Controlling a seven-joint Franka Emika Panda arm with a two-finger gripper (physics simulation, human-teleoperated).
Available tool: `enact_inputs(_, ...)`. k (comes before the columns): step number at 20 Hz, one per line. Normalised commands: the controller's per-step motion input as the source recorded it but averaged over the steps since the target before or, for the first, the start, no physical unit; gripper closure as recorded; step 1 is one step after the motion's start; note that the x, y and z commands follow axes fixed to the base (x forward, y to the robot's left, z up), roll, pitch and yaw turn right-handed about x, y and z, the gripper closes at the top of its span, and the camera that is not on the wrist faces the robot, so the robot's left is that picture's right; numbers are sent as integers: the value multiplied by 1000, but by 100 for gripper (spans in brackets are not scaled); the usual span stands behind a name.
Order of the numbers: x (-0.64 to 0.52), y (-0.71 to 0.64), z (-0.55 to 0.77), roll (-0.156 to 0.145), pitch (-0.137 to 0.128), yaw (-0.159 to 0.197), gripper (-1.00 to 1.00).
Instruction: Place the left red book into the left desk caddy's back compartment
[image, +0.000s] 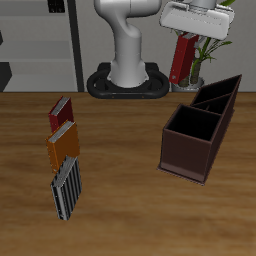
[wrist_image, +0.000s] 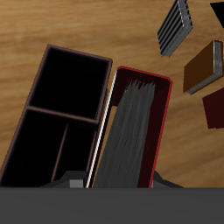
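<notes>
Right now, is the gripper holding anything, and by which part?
Yes: the gripper holds the right red book by its upper end, hanging upright above the left desk caddy.

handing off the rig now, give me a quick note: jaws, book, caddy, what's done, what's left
Gripper: shut on the red book, jaws clamped on one end, book hanging upright in the air, above table level.
Caddy: on the table, nothing in any cell. In the wrist view the book sits beside the caddy, not over a cell.
Done: pick and lift.
Left: line up over the back compartment, lower the book in, release.
Three other books lie in a row across the table.
</notes>
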Motion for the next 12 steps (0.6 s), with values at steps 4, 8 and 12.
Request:
enact_inputs(4, -52, 219, -15, -12, -7, -97, 100)
enact_inputs(8, -4, 260, -106, 44, 33, -47, 100)
enact_inputs(12, -17, 289, -128, 35, 29, -27, 100)
